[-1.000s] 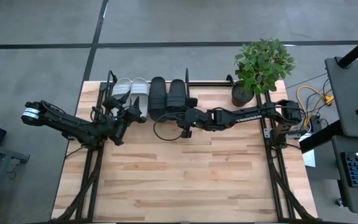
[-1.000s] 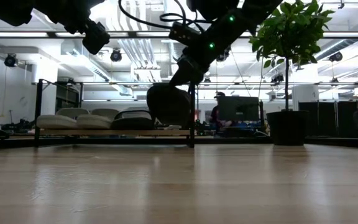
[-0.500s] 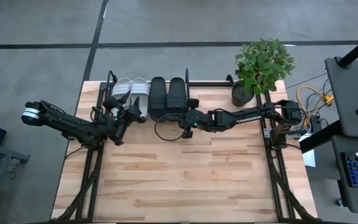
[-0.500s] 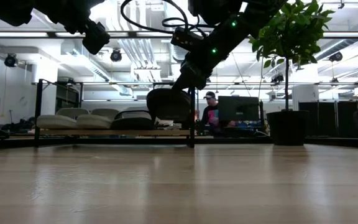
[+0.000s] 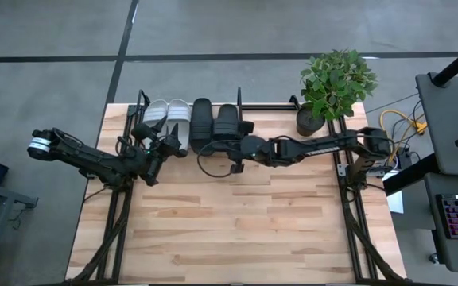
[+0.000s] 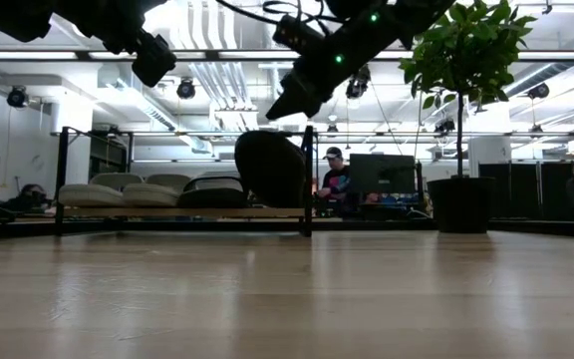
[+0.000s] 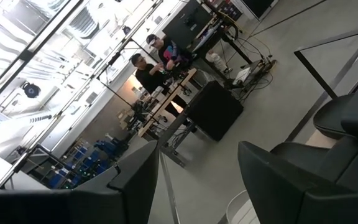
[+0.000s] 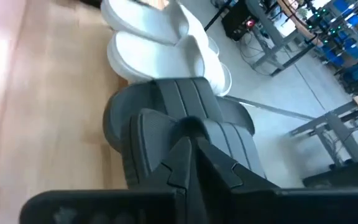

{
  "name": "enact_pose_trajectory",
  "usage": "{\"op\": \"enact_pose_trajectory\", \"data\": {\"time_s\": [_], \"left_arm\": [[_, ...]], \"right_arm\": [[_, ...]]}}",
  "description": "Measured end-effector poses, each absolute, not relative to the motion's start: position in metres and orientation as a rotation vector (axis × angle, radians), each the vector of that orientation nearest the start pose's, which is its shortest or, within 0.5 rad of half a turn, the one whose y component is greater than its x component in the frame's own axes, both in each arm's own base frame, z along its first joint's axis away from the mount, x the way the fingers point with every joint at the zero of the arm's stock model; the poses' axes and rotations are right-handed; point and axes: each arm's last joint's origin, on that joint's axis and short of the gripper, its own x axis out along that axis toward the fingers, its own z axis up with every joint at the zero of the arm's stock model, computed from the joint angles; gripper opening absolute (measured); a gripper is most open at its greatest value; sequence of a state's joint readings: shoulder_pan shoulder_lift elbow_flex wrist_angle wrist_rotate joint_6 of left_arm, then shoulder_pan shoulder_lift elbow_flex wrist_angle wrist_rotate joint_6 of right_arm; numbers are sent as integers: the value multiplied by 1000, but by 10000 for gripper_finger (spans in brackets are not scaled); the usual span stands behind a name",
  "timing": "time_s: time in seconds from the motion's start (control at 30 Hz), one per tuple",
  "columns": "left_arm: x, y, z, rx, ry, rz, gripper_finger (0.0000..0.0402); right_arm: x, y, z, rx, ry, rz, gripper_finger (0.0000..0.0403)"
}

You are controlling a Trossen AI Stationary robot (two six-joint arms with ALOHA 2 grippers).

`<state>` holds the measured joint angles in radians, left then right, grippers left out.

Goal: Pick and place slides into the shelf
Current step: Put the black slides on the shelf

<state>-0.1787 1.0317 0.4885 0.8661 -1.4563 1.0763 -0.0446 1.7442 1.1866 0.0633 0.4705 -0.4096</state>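
Right gripper (image 5: 230,145) is over the front edge of the shelf (image 5: 141,102) at the back of the bench (image 5: 237,222), arm stretched across from the right side. Its jaws are clenched, tips pressed together just above the strap of the right-hand black slide (image 8: 229,149); from the wrist view I can't say for sure they pinch any of the strap, looks more like touching or just clear of it. In the low view that black slide (image 6: 270,168) sits tipped up, rising well above the others, right beside the shelf's right end post. All four slides are on the shelf in a row: white pair (image 5: 165,113) at the left end, then the other black slide (image 5: 201,123), then the tipped one (image 5: 227,121). Left gripper (image 5: 173,144) hangs just in front of the white pair, raised off the bench, jaws spread apart and carrying nothing. Potted plant (image 5: 334,83) stands at the back right corner of the bench, well apart from the shelf. People (image 7: 156,59) at desks in the room behind.
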Motion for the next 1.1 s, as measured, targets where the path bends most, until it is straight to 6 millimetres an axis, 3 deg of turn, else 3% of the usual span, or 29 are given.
{"op": "enact_pose_trajectory", "data": {"time_s": [0.2, 0.47, 0.6, 0.77, 0.9, 1.1], "left_arm": [[194, -6, 276, 672, 456, 1231, 204], [188, -6, 281, 589, 383, 1239, 203], [186, -6, 275, 587, 337, 1178, 202], [185, -7, 255, 635, 283, 909, 202], [178, 0, 244, 549, 332, 649, 202], [166, 20, 235, 459, 473, 608, 202]], "right_arm": [[386, -6, 245, -430, 534, -358, 46], [395, 30, 227, -401, 425, -299, 81], [394, 32, 227, -431, 423, -365, 78], [390, 31, 231, -523, 454, -504, 69], [387, 31, 236, -595, 477, -591, 70], [379, 28, 253, -688, 495, -689, 80]]}}
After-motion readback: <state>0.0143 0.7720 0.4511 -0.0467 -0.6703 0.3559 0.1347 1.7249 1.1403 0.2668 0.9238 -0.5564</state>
